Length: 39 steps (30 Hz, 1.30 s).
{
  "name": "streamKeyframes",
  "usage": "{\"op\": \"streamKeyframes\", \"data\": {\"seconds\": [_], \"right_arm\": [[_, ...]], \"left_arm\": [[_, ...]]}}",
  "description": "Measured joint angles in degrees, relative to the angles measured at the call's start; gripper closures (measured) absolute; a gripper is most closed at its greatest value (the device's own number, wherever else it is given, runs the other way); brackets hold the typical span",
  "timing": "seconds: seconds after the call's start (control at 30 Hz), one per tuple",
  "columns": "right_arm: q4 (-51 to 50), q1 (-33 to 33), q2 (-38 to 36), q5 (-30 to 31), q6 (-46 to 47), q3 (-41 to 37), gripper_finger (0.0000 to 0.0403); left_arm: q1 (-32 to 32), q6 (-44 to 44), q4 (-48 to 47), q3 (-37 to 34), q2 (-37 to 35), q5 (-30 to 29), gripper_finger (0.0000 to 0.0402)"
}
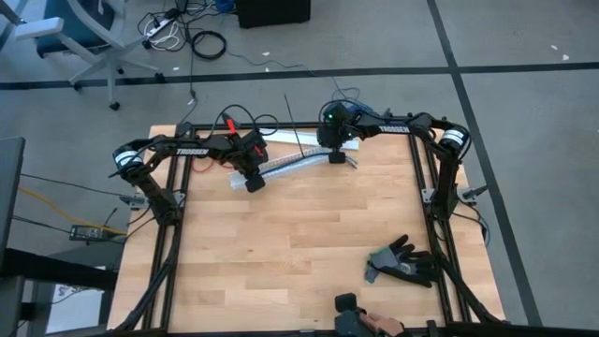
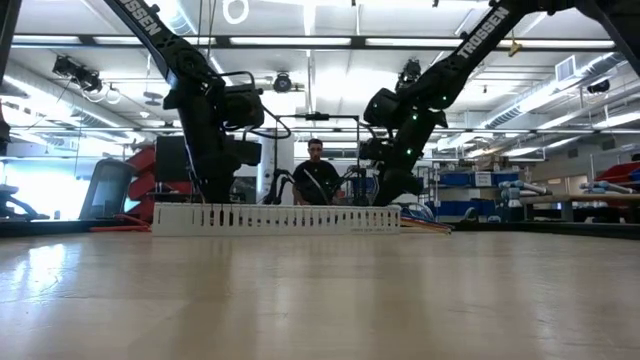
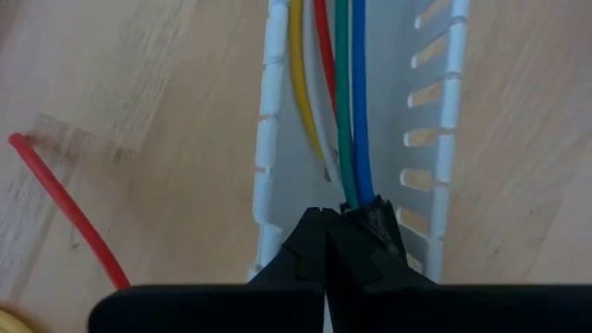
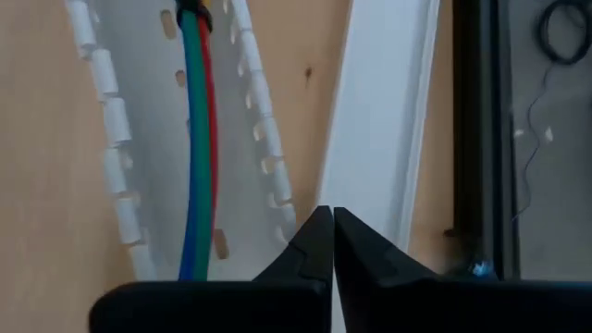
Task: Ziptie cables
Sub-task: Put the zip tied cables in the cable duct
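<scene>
Along the worktop's far edge: white slotted duct (image 1: 285, 166) lies lengthwise, open side up.
Duct contents: the cables (image 3: 344, 102) run along the channel inside it; yellow, red, green and blue strands seen in the left wrist view, green, blue and red in the right wrist view.
Left end effector (image 1: 254, 182): at the duct's left end, fingers closed, tips at the cable ends; a grip on them cannot be confirmed.
Right end effector (image 1: 335, 155): at the duct's right end, fingers closed on nothing, beside the cables.
Outside the duct: one loose red wire (image 3: 69, 213) on the wood.
Near right corner: black glove (image 1: 402, 261).
Ziptie: cannot identify.
Beyond the worktop: a person (image 2: 317, 177).
</scene>
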Motion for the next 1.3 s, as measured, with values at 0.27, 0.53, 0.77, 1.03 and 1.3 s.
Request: {"op": "streamKeyframes", "data": {"seconds": [0.27, 0.53, 0.77, 1.03, 1.3], "right_arm": [[1.2, -0.5, -4.8, -4.8, 4.6, 0.0, 0.0366], [-1.6, 0.7, -3.6, -6.6, 3.2, -0.1, 0.0321], [-2.3, 0.8, -1.1, -5.8, 2.5, -0.1, 0.0316], [-3.2, 0.7, 0.8, -2.1, 1.5, -0.1, 0.0355], [-3.7, 0.7, 0.6, -2.0, 1.4, -0.1, 0.0396]], "left_arm": [[0.0, 0.1, 0.5, 0.0, 0.0, 0.0, 0.0401], [0.0, 0.1, 1.3, 0.0, 0.0, 0.0, 0.0401], [0.0, 0.0, 1.4, 0.0, 0.0, 0.0, 0.0401], [-0.1, 0.0, 1.4, 0.0, 0.0, 0.6, 0.0401], [-0.1, -0.1, 0.3, 0.0, 0.4, 2.1, 0.0401]]}}
